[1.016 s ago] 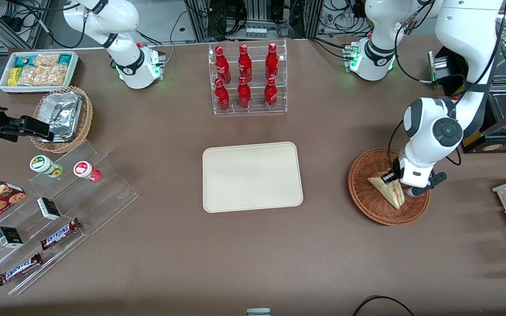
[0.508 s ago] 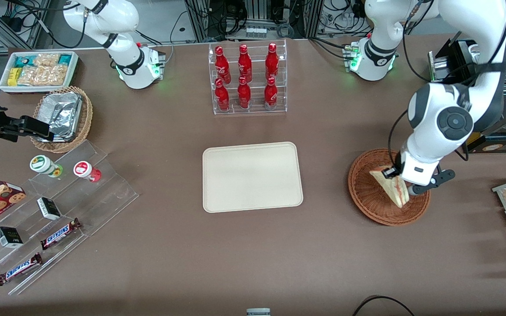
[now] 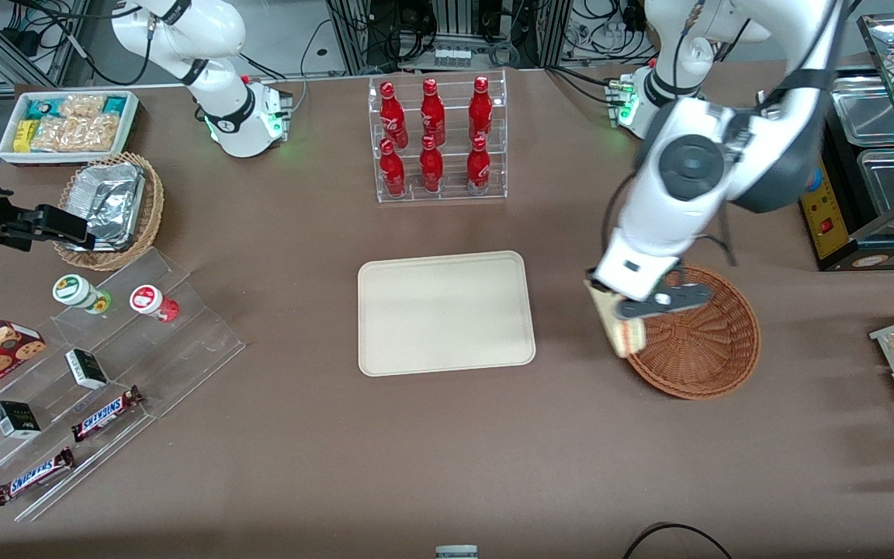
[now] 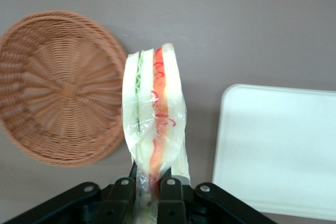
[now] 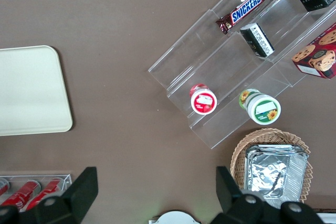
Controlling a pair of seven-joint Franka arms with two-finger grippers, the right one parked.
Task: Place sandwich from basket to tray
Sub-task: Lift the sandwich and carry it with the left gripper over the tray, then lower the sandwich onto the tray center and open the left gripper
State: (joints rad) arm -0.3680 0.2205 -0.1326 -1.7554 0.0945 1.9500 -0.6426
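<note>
Hanging above the tabletop (image 3: 447,435) between basket (image 3: 707,353) and tray (image 3: 447,310), the pincer (image 4: 148,187) is clamping the sandwich (image 4: 153,129), arm angling downward.

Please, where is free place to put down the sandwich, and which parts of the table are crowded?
The end effector, shut on the sandwich, hangs over the basket rim. The tray is bare, and bare table lies between the tray and the basket. Crowded: the bottle rack farther from the camera, and the snack shelves toward the parked arm's end.
</note>
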